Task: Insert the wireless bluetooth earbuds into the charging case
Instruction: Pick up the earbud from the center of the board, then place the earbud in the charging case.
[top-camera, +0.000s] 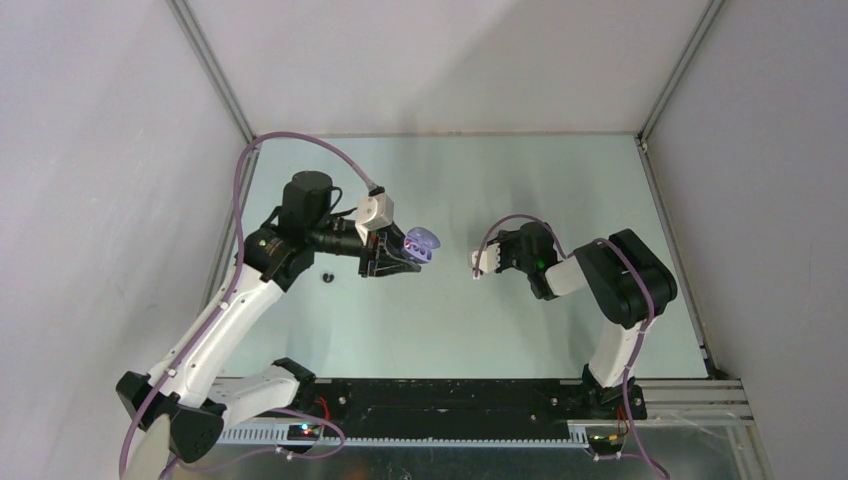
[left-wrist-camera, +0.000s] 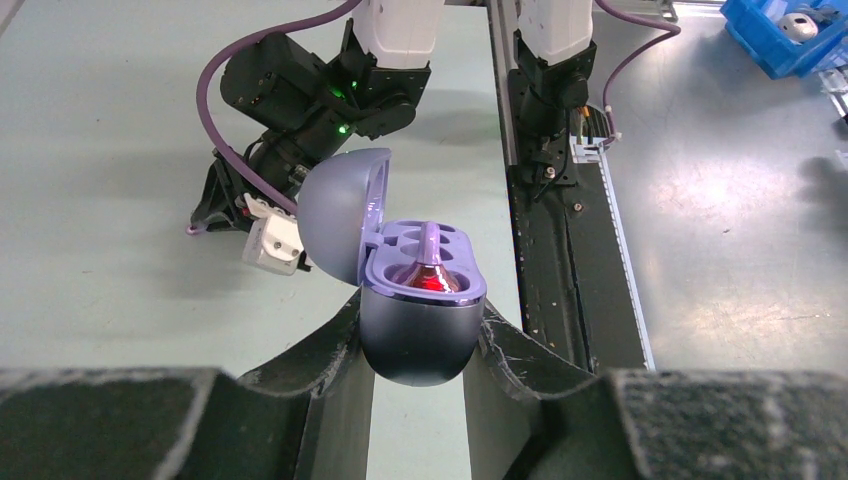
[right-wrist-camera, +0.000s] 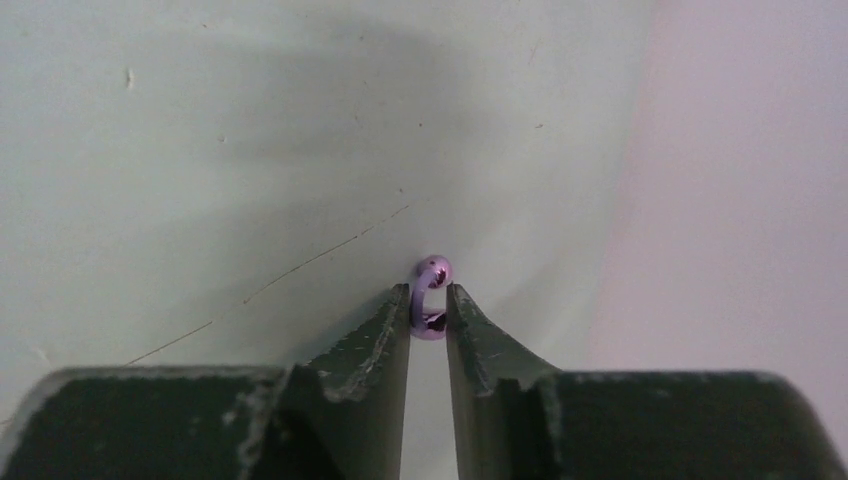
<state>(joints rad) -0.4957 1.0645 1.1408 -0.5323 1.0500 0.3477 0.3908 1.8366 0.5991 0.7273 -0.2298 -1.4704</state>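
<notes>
Left wrist view, centre: the left gripper (left-wrist-camera: 420, 322) is clamped on an open purple charging case (left-wrist-camera: 418, 350), one pale purple earbud (left-wrist-camera: 429, 270) seated inside. Right wrist view, centre: the right gripper (right-wrist-camera: 428, 302) pinches a second pale purple earbud (right-wrist-camera: 433, 271) at its fingertips.

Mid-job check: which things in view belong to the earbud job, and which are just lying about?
Job:
charging case, open, in left fingers
seated earbud inside it
purple earbud between right fingers

Lying about:
black earbud
blue bin
</notes>
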